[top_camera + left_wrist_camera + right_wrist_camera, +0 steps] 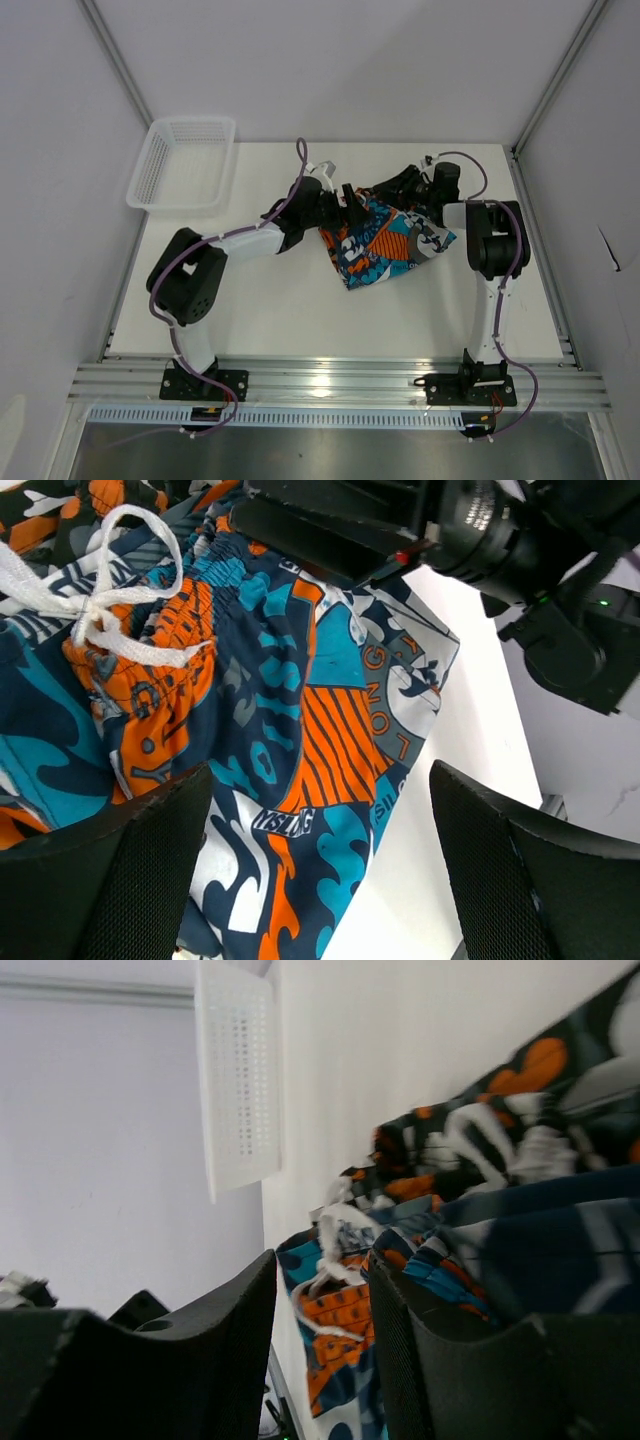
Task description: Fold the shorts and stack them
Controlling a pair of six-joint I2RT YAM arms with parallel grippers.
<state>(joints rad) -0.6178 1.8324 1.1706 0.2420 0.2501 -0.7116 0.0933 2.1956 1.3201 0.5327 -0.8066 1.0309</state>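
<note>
Left hand (320,770): fingers wide apart, hovering over the cartoon-print shorts (375,245), which lie mid tabletop (270,300). Right hand (322,1260): fingers partly apart at the shorts' drawstring end; whether it grips them cannot be told. Camouflage shorts (520,1070) lie touching them.

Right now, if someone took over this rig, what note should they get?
Left gripper: open, hovering over the cartoon-print shorts.
Right gripper: partly open at the pile's far edge, cloth visible between its fingers.
Things: cartoon-print shorts crumpled mid-table, camouflage shorts bunched against them on the far side. Basket sits apart at the far left.
Done: neither pair is folded.
Left: fold both pairs, then stack them.
</note>
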